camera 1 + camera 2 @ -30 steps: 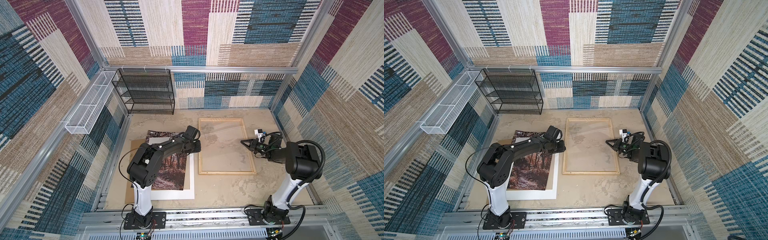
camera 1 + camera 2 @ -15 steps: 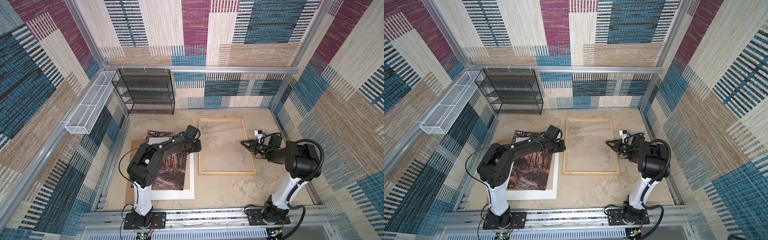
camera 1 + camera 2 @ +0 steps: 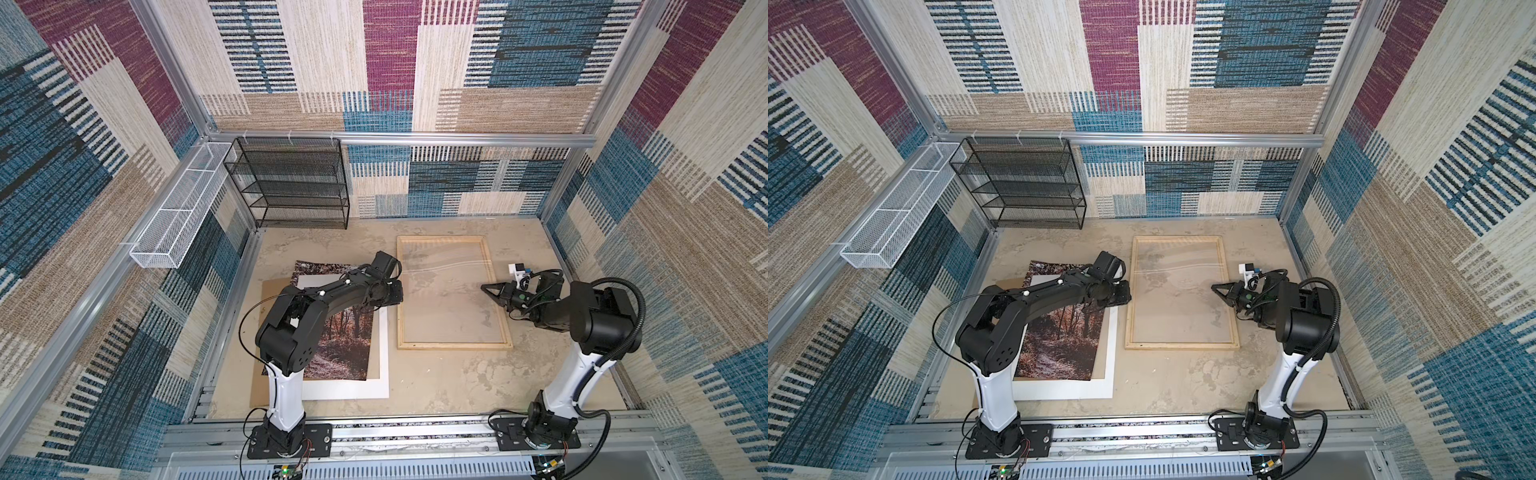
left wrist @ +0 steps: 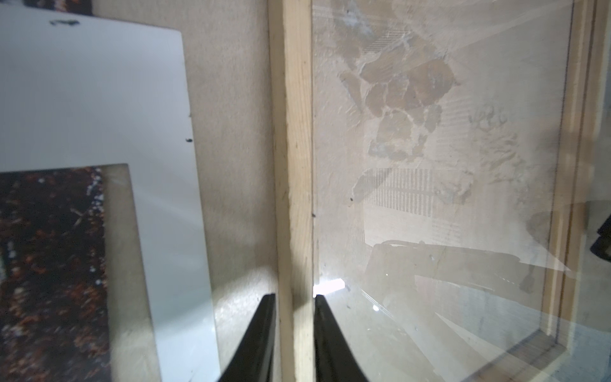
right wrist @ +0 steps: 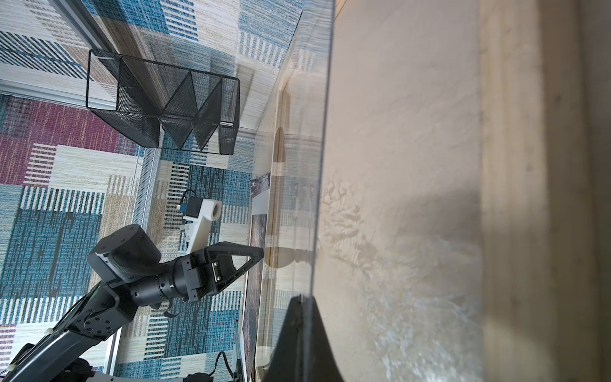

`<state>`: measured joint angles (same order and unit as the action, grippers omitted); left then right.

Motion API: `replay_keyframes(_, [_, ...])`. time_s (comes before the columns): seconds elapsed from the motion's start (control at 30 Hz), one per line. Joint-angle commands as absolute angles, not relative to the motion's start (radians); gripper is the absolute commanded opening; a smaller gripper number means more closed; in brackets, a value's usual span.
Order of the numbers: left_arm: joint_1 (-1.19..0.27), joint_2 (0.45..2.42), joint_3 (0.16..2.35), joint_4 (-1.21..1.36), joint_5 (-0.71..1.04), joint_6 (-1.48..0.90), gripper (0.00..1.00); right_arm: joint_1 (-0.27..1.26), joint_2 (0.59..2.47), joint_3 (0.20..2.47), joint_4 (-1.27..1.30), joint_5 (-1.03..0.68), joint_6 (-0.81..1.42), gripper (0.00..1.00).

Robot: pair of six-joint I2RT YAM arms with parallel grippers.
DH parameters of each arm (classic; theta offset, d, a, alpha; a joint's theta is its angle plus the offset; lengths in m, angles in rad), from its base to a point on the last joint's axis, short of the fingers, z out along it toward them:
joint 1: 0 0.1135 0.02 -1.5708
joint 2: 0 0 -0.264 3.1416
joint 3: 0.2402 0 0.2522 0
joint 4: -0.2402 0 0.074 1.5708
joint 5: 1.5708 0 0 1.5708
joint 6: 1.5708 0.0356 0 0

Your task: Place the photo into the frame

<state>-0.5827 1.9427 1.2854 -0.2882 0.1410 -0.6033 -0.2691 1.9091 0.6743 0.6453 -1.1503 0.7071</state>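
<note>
The frame of pale wood lies flat in the middle of the table. My left gripper straddles its left strip, one finger pressed against each side. My right gripper is shut on the edge of the clear pane, just inside the frame's right strip. The photo of an autumn forest lies face up to the left, under a white mat and over a brown backing board; my left arm covers its upper part.
A black mesh shelf stands against the back wall at the left. A white wire basket hangs on the left wall. Patterned walls close in three sides, and a metal rail carrying both arm bases runs along the front.
The left gripper's jaws have narrowed onto the frame's left strip. Both arms and the photo stay where they were.
</note>
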Motion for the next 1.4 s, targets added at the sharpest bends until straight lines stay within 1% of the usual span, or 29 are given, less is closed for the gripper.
replay_keyframes(0.0, [-0.583, 1.941, 1.285, -0.298, 0.153, -0.598, 0.25, -0.27, 1.913, 0.677, 0.695, -1.16, 0.713, 0.0])
replay_keyframes(0.23, [-0.584, 1.942, 1.288, -0.298, 0.16, -0.597, 0.27, -0.27, 1.919, 0.684, 0.701, -1.158, 0.717, 0.0])
replay_keyframes(0.37, [-0.586, 1.945, 1.288, -0.298, 0.158, -0.595, 0.31, -0.27, 1.927, 0.696, 0.701, -1.159, 0.718, 0.0])
replay_keyframes(0.83, [-0.586, 1.945, 1.289, -0.308, 0.156, -0.59, 0.28, -0.271, 1.962, 0.733, 0.675, -1.18, 0.695, 0.0])
replay_keyframes(1.07, [-0.587, 1.944, 1.293, -0.31, 0.156, -0.589, 0.29, -0.272, 1.978, 0.742, 0.666, -1.183, 0.69, 0.0])
replay_keyframes(1.17, [-0.587, 1.944, 1.295, -0.314, 0.154, -0.587, 0.3, -0.273, 1.984, 0.748, 0.661, -1.184, 0.686, 0.0])
replay_keyframes(1.37, [-0.588, 1.942, 1.296, -0.318, 0.153, -0.584, 0.3, -0.273, 1.992, 0.751, 0.661, -1.184, 0.686, 0.0])
